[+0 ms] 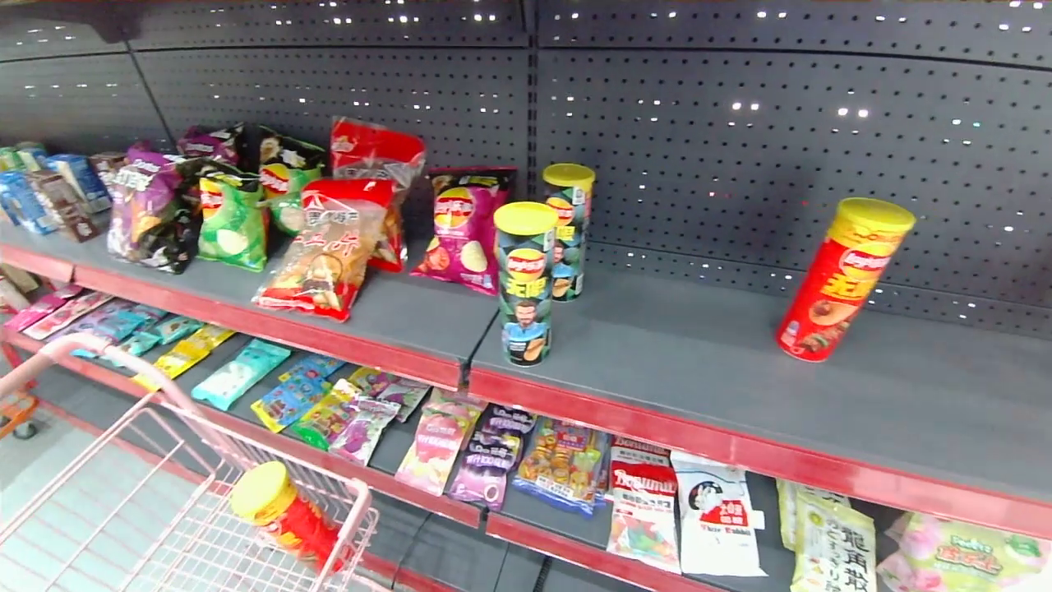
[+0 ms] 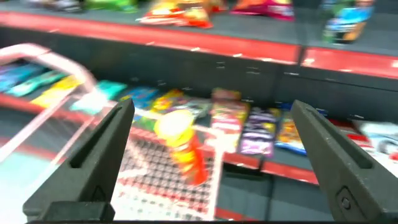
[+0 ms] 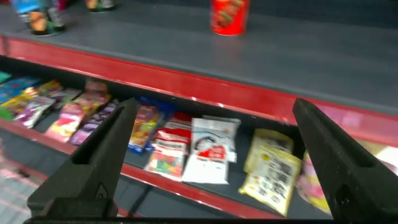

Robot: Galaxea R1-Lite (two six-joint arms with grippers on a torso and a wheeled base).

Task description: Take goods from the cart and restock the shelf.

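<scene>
A flat grey metal shelf, red-edged with a perforated back, crosses mid-frame. The pink wire cart sits lower left, holding a glossy red can with a yellow lid. A second can stands on the shelf at right. My left gripper and right gripper are spread apart, empty.

The head camera looks forward and down on the upper shelf from a little way off, with the pink cart at its lower left. The left wrist camera, lower and closer, faces past the spread left gripper to the cart canister, which the head view shares. The right wrist camera faces past the spread right gripper to the white packet and shelf canister, likewise shared.
</scene>
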